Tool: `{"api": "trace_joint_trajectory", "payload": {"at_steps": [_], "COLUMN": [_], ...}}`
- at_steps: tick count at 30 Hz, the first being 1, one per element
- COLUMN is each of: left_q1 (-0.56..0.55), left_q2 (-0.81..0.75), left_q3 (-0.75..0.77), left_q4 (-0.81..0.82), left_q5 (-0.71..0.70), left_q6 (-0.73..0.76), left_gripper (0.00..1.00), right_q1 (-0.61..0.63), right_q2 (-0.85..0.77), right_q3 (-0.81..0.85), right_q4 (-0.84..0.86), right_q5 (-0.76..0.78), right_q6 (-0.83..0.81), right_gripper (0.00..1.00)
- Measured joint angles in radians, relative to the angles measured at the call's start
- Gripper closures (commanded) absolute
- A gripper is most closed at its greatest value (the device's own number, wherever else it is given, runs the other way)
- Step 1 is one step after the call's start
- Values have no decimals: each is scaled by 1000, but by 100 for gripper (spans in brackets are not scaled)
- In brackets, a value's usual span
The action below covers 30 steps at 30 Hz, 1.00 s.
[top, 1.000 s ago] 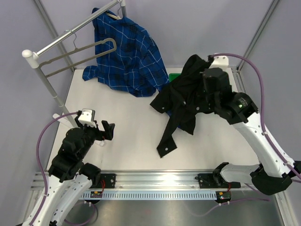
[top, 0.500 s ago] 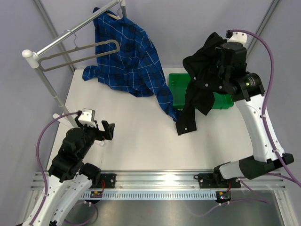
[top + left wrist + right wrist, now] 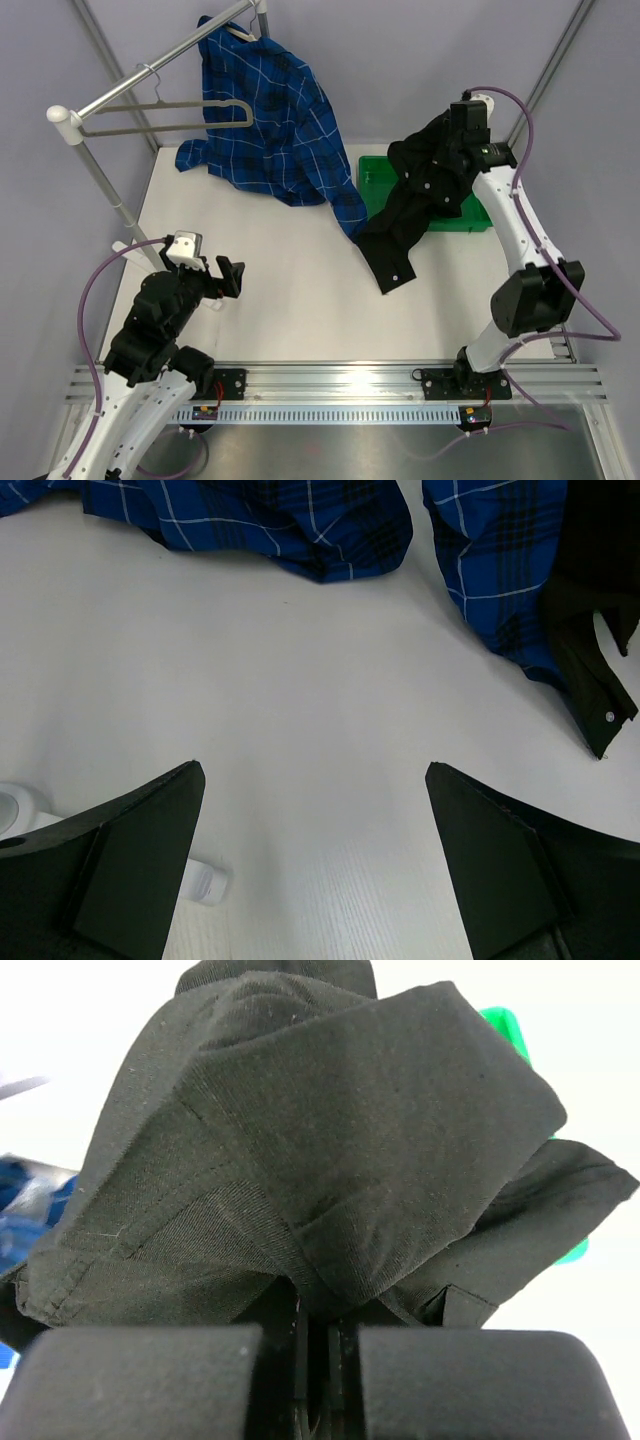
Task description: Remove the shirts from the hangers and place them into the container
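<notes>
— Fingers (image 3: 150, 1385) of the right gripper (image 3: 318, 1360)?
— Pinched together on the black shirt (image 3: 425, 185), which hangs over the green container (image 3: 372, 190).
— And the left gripper (image 3: 312, 772)?
— Spread wide, holding nothing, well apart from the container.

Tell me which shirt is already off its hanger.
The black shirt, clamped in the right gripper and hanging over the green tray. The blue plaid shirt is on its hanger.

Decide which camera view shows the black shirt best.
The top view: most of the black shirt shows, down to its dangling sleeve, over the green tray. The right wrist view shows only bunched cloth; the left wrist view, just a cuff.
</notes>
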Motion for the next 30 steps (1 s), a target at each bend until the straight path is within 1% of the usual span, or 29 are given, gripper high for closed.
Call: {"api": "trace_joint_trajectory", "payload": {"at_steps": [10, 17, 21, 22, 25, 26, 28, 29, 30], "left_q1": [0, 0, 0, 0, 0, 0, 0, 0, 0], "left_q2": [-2, -2, 1, 1, 1, 1, 1, 1, 1], "left_q3": [0, 0, 0, 0, 0, 0, 0, 0, 0], "left_q4": [1, 3, 4, 4, 4, 4, 4, 4, 4], "left_q5": [0, 0, 0, 0, 0, 0, 0, 0, 0], "left_q6": [0, 0, 0, 0, 0, 0, 0, 0, 0], "left_gripper": [1, 1, 1, 1, 1, 1, 1, 1, 1], "right_q1": [-149, -211, -226, -230, -233, -233, -233, -233, -233], "right_q2": [286, 508, 570, 571, 571, 568, 557, 542, 520], "right_q3": [-16, 5, 24, 26, 33, 33, 29, 21, 7], "right_q4": [105, 114, 109, 109, 108, 106, 105, 105, 104], "right_q5": [-126, -222, -264, -275, -281, -279, -271, -268, -264], "right_q6": [129, 212, 239, 246, 244, 239, 230, 221, 214], "right_gripper": [100, 100, 85, 76, 66, 58, 50, 42, 38]}}
